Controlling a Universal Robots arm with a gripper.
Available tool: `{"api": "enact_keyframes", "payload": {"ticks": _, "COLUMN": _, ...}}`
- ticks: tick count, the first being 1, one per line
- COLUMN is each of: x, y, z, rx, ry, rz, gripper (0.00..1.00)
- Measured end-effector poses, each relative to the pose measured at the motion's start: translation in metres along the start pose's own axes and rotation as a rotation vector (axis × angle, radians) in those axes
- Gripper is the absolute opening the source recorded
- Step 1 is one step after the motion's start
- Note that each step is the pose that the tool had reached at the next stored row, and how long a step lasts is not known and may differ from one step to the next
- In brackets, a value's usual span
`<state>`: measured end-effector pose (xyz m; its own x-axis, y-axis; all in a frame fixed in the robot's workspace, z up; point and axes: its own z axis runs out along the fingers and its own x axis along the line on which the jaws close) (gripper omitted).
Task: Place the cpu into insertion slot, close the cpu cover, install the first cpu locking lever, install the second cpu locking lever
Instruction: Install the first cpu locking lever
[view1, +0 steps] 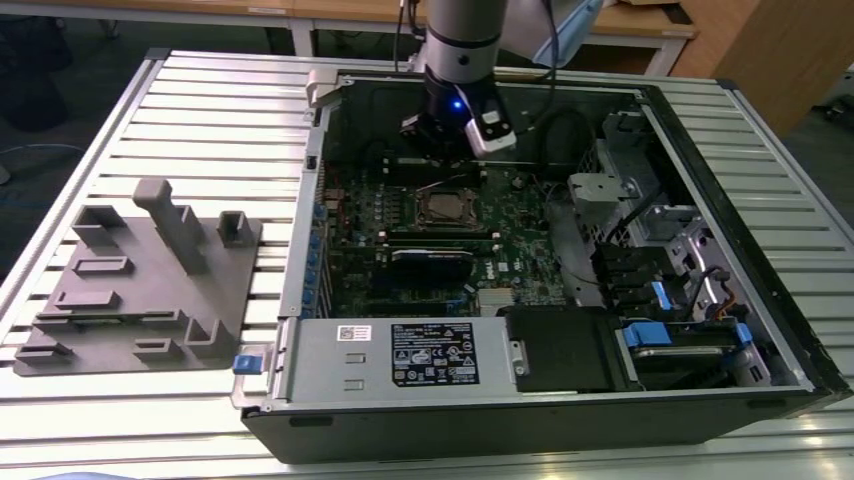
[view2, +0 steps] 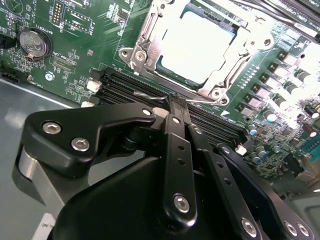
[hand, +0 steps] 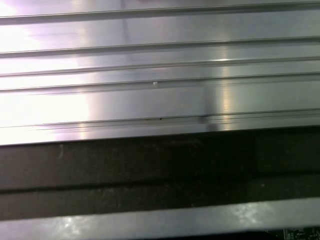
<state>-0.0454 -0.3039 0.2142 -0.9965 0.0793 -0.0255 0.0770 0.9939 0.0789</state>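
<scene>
Computer case (view1: 534, 420) lies open on the slatted counter (view1: 200, 110), toward the counter's edge at the exterior view's right.

The cpu (view2: 197, 45) is seated in the insertion slot (view1: 446, 208), near the middle of the green board. The cpu cover (view2: 150, 47) is folded flat over it, framing the grey top and so retaining the chip.

The gripper (view2: 175, 100) stands low just beside the socket, jaws drawn narrow, tips together. They meet at the bent wire end of a locking lever (view2: 147, 94), judged positioned to work it. Whether the wire is actually pinched cannot be told.
</scene>
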Motion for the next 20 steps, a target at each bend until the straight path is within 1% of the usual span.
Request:
{"api": "enact_keyframes", "payload": {"ticks": 3, "x": -0.0018, "y": 0.0001, "z": 0.0005, "rx": 0.0003, "ry": 0.0001, "rz": 0.000, "gripper": 0.11}}
{"api": "enact_keyframes", "payload": {"ticks": 6, "x": -0.0020, "y": 0.0001, "z": 0.0012, "rx": -0.0003, "ry": -0.0002, "rz": 0.000, "gripper": 0.11}}
{"api": "enact_keyframes", "payload": {"ticks": 12, "x": -0.0027, "y": -0.0002, "z": 0.0058, "rx": 0.0000, "ry": -0.0001, "rz": 0.000, "gripper": 0.11}}
{"api": "enact_keyframes", "payload": {"ticks": 20, "x": -0.0027, "y": -0.0003, "z": 0.0071, "rx": -0.0001, "ry": -0.0002, "rz": 0.000, "gripper": 0.11}}
